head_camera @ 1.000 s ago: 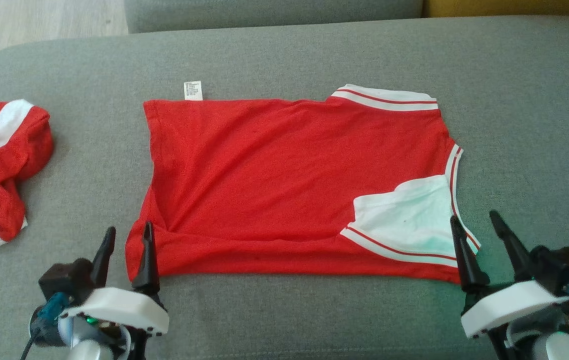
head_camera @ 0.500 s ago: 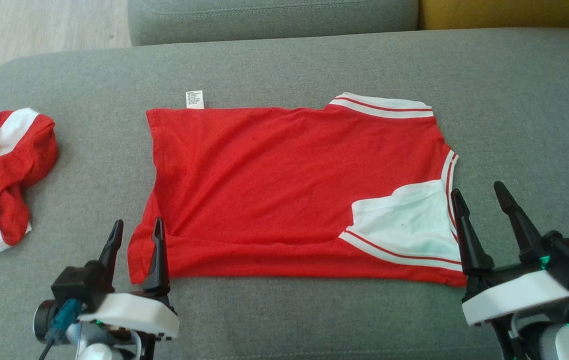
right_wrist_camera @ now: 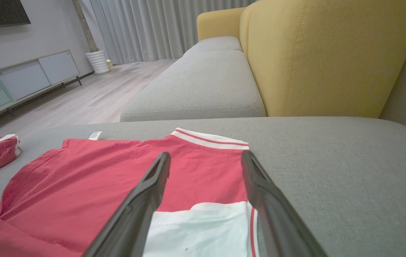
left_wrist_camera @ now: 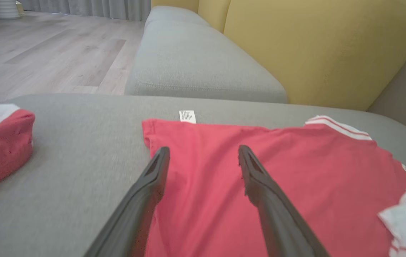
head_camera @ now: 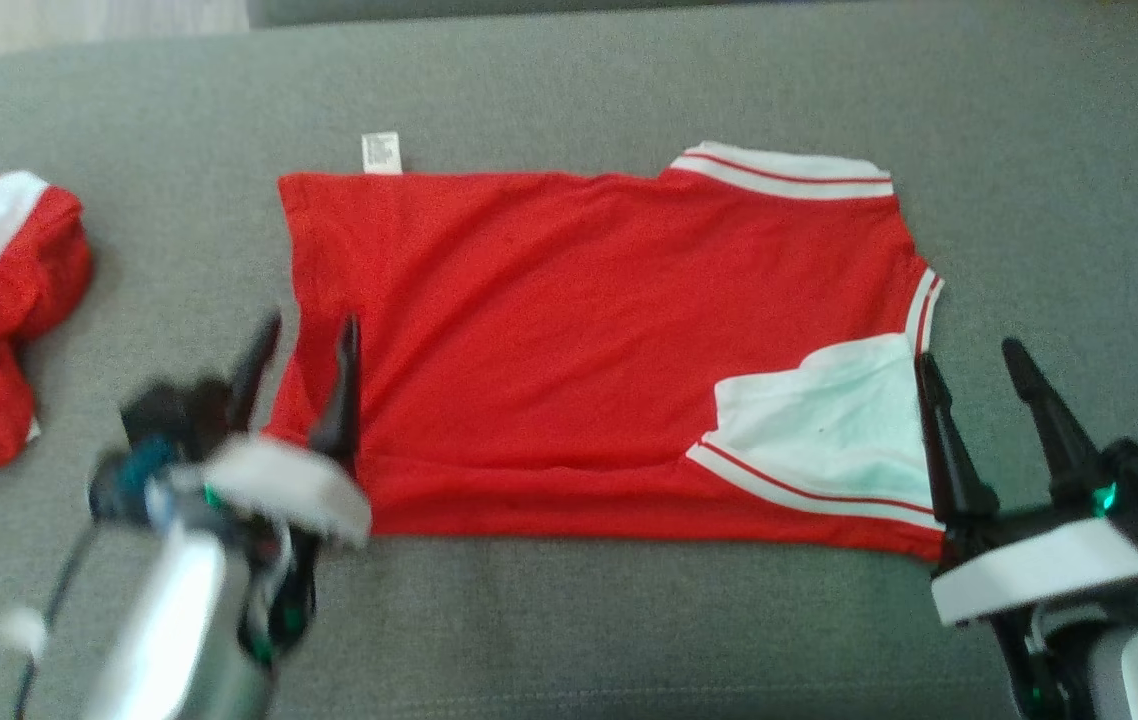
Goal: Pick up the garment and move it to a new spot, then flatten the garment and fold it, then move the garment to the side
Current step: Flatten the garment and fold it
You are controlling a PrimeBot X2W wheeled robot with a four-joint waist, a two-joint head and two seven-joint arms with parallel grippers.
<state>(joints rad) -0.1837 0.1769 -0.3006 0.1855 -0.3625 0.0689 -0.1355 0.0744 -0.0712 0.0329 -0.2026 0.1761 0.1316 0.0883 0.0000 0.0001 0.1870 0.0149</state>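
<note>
The left pincer [head_camera: 310, 335] and right pincer [head_camera: 969, 360] gape wide, empty; pinching only one layer of the shirt [head_camera: 569, 330] could undo the fold.

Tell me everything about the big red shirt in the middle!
The red shirt lies flat on the grey cushion, soft-looking cloth with faint wrinkles, seemingly folded into a rectangle. A white panel sits at its near right corner, white bands with a red stripe trim its right side, and a white label pokes out at the far edge. The open left gripper hangs over its left edge.
</note>
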